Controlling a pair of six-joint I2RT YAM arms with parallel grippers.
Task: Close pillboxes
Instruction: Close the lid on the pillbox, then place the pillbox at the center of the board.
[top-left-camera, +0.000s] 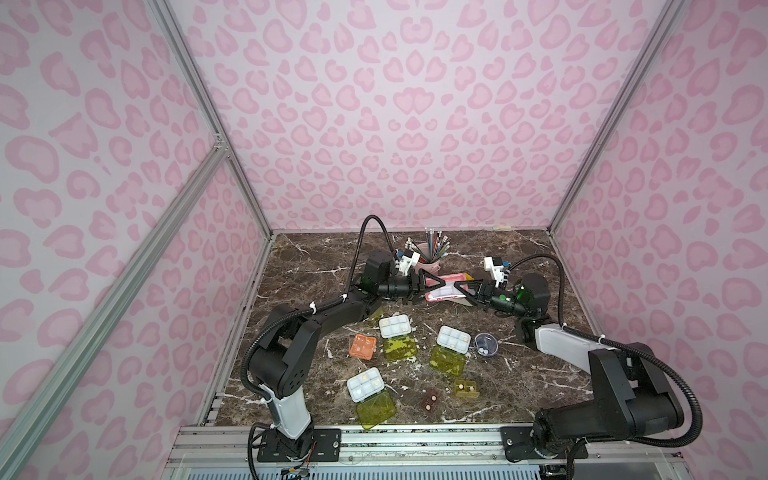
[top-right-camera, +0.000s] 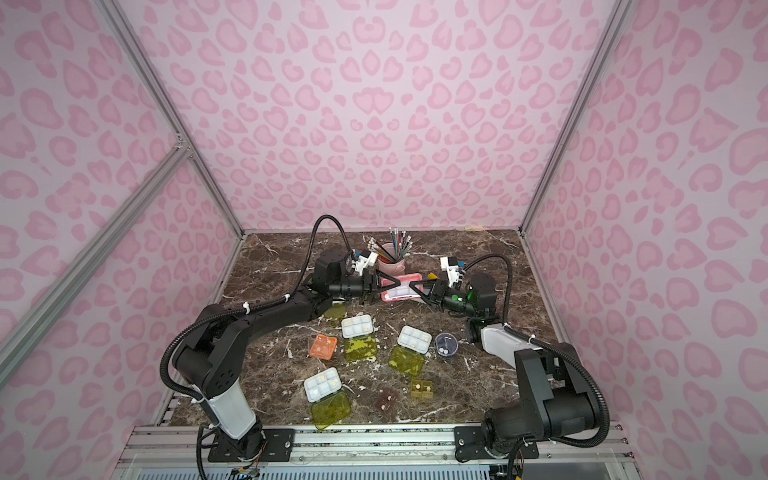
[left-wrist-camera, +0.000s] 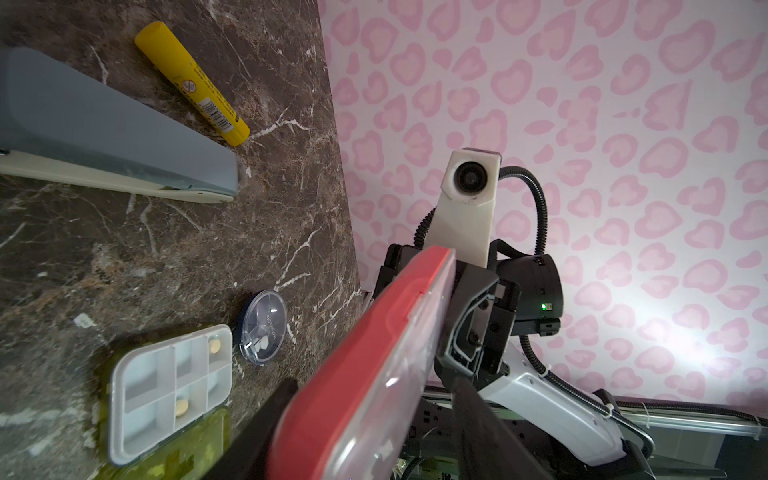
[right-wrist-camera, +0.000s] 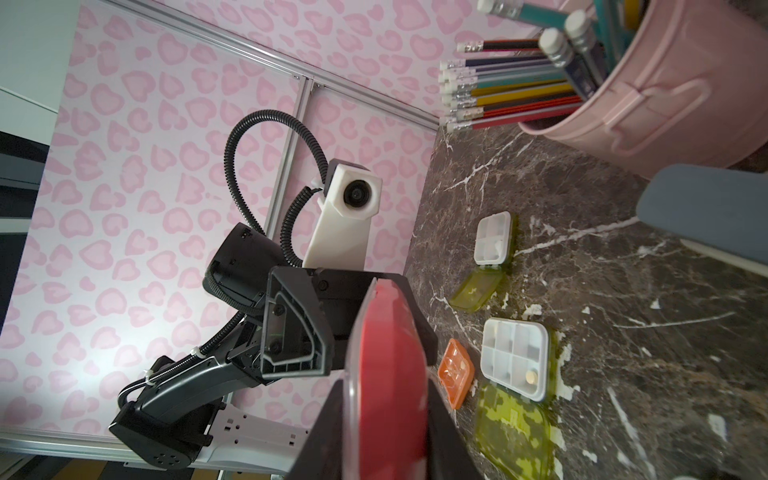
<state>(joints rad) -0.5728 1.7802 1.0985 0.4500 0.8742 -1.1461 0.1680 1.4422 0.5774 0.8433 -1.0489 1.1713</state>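
1. Holding the pink pillbox (top-left-camera: 444, 296) clear of the marble table (top-left-camera: 291, 270) at 12 o'clock, one claw at each end.
2. Clamped on its 3 o'clock end with the right gripper (top-left-camera: 461, 289), jaws drawn narrow against both flat faces in the right wrist view.
3. Straddling its 9 o'clock end with the left gripper (top-left-camera: 436, 282), jaws roughly half apart. Cannot tell whether pressing or merely around it.
4. Cannot tell whether its lid has latched. Judged to be mid-closure.
5. Plainly left to do, four trays with yellow-green lids lying flat open:
   - the centre white tray (top-left-camera: 395, 326)
   - the 3 o'clock white tray (top-left-camera: 454, 337)
   - the 7 o'clock white tray (top-left-camera: 365, 384)
   - the 10 o'clock white tray (right-wrist-camera: 492, 239), under the left arm
6. Apparently shut: the orange pillbox (top-left-camera: 363, 347) at 9 o'clock and the round dark-blue pillbox (top-left-camera: 485, 344) farther out at 3 o'clock.
7. Too small to judge: the brown pillbox (top-left-camera: 430, 400) at 6 o'clock and the olive pillbox (top-left-camera: 466, 387) at 5 o'clock, pills showing in both.
8. Judged early in the task: one case in hand, at least four closures ahead.
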